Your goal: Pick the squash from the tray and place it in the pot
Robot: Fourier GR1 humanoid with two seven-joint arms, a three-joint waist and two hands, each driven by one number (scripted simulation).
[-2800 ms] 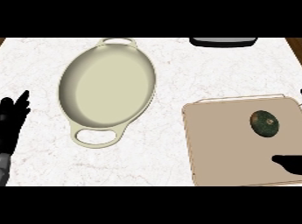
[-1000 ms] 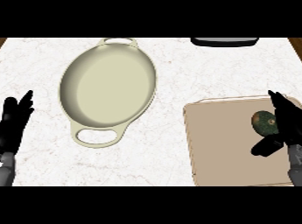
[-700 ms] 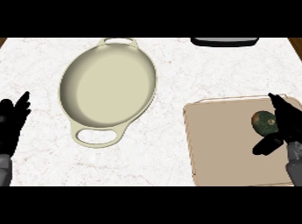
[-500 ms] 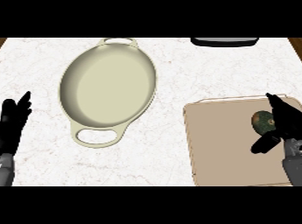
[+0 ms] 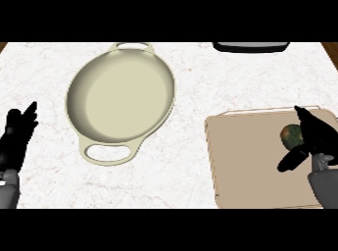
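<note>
My right hand (image 5: 317, 142) sits over the right part of the flat tan rectangular tray (image 5: 251, 162), fingers extended along the far side of the small dark-green squash (image 5: 293, 135), thumb spread below it. The hand is open and holds nothing; whether the fingers touch the squash I cannot tell. I judge this a pre-grasp bracket, fingers and thumb set to close from opposite sides. The squash lies on the tray, partly hidden by my fingers. The cream oval two-handled pot (image 5: 121, 99) stands empty, well apart to the left on the white marble counter (image 5: 200, 68). My left hand (image 5: 13, 142) rests open at the left edge, fingers up.
</note>
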